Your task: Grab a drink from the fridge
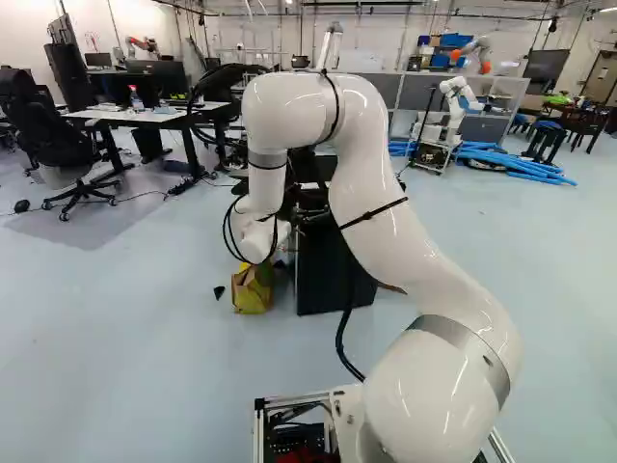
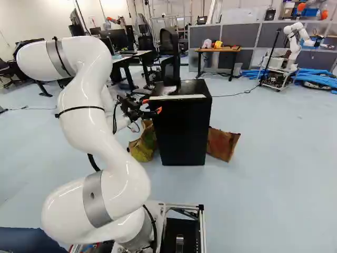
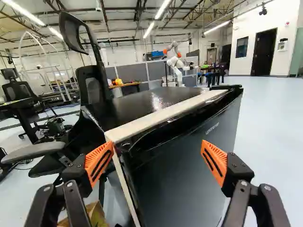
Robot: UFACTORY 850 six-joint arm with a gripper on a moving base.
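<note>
Facing the mini fridge [image 2: 184,132]: a white robot arm [image 1: 376,193] arches up from its base and bends down at the left of the mini fridge, as the right base view shows.
Gripper: the black gripper [image 2: 152,106] is at the upper front corner of the mini fridge, its two fingers spread apart, with orange pads [image 3: 217,163].
Corner: one finger is just beside the side wall, the other before the dark front panel [image 3: 182,179]; whether either touches cannot be told.
Mini fridge: standing upright on the floor [image 2: 263,174], with a glossy black top and a pale strip [image 3: 165,115] along its front edge.
Paper bags: a yellow-and-brown bag [image 1: 253,289] sits on the floor beside the mini fridge, while a brown bag [image 2: 222,143] leans at its opposite side.
Office chair: a black mesh-backed chair [image 3: 92,85] rises beyond the mini fridge top.
Desk: at the left of the left base view, a bottle [image 1: 136,99] with a red top stands on a white desk [image 1: 145,119].
Background: another robot [image 2: 297,45] stands well apart from the mini fridge, near blue tubes [image 2: 316,79] and gray partitions [image 2: 245,36].
</note>
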